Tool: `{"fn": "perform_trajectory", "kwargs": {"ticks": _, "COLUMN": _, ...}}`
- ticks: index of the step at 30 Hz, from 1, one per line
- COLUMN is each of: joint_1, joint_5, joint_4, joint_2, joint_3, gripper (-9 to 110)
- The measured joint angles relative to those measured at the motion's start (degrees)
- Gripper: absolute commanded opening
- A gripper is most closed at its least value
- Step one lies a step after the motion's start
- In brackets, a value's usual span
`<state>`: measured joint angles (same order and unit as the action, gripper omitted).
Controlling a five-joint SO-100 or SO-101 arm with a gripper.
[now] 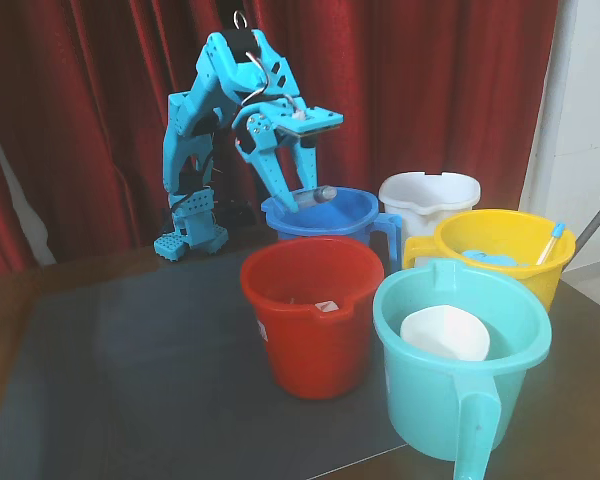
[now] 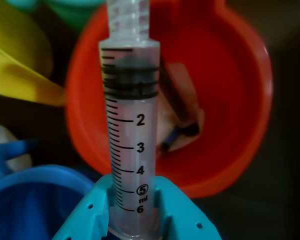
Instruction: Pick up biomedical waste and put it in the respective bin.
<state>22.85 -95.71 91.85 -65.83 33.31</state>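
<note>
The clear syringe with a dark plunger tip fills the middle of the wrist view, gripped at its lower end between the blue fingers. In the fixed view my gripper is shut on the syringe and holds it just above the rim of the medium-blue bucket at the back. The syringe sticks out from the jaws toward the top of the wrist view. A part of the blue bucket shows at the lower left of the wrist view.
A red bucket with scraps inside stands in front of the blue one. A teal bucket holds a white object. A yellow bucket holds a blue-tipped dropper. A white bucket stands behind.
</note>
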Motion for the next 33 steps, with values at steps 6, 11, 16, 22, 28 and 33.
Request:
{"fn": "perform_trajectory", "kwargs": {"ticks": 6, "joint_1": 1.9, "joint_5": -4.1, "joint_4": 0.0, "joint_2": 4.0, "joint_3": -3.3, "gripper": 0}}
{"fn": "perform_trajectory", "kwargs": {"ticks": 11, "joint_1": 1.7, "joint_5": -4.7, "joint_4": 0.1, "joint_2": 8.4, "joint_3": -11.4, "gripper": 0}}
{"fn": "perform_trajectory", "kwargs": {"ticks": 16, "joint_1": 1.3, "joint_5": -4.7, "joint_4": 0.1, "joint_2": 12.3, "joint_3": -16.2, "gripper": 0}}
{"fn": "perform_trajectory", "kwargs": {"ticks": 22, "joint_1": -1.8, "joint_5": -4.7, "joint_4": 0.1, "joint_2": 12.5, "joint_3": -18.4, "gripper": 0}}
{"fn": "perform_trajectory", "kwargs": {"ticks": 28, "joint_1": -4.2, "joint_5": -4.7, "joint_4": 0.1, "joint_2": 12.5, "joint_3": -18.5, "gripper": 0}}
{"fn": "perform_trajectory", "kwargs": {"ticks": 33, "joint_1": -4.5, "joint_5": -4.6, "joint_4": 0.1, "joint_2": 12.5, "joint_3": -18.6, "gripper": 0}}
